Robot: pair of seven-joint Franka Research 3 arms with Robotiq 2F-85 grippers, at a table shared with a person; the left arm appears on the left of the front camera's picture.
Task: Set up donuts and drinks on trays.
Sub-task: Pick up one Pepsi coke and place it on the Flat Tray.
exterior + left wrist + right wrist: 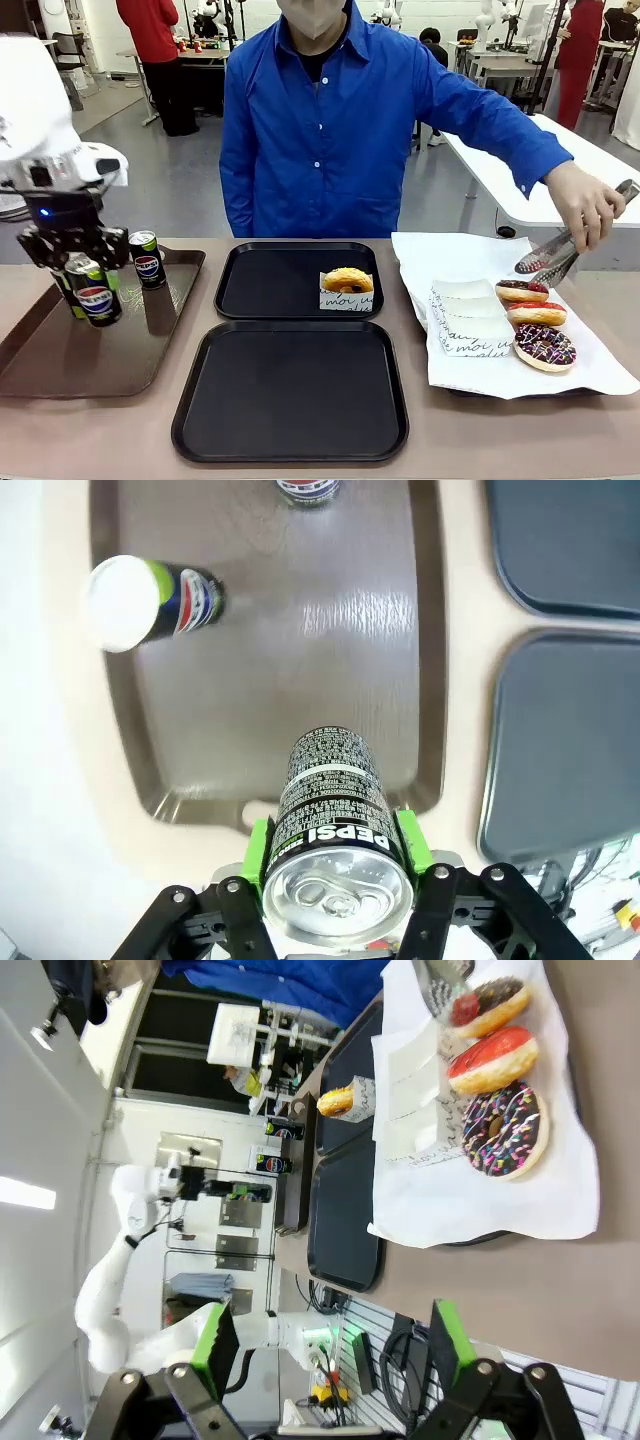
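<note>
My left gripper (337, 844): clamped on a Pepsi can (333, 795) at the brown tray (300, 670).
My right gripper (332, 1341): fingers apart, empty.

The trays (290, 400) are black, the cans (148, 262) black with green accents — one donut (545, 345) chocolate, sprinkled.

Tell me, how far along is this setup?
Done: one golden ring donut in a white paper sleeve sits on the far black plastic tray. In hand: the left gripper clamps a slim black Pepsi can at the long brown tray; the person's hand holds metal tongs. Left: the near black tray is bare, three topped donuts wait on white paper, and neither black tray has a drink.
</note>
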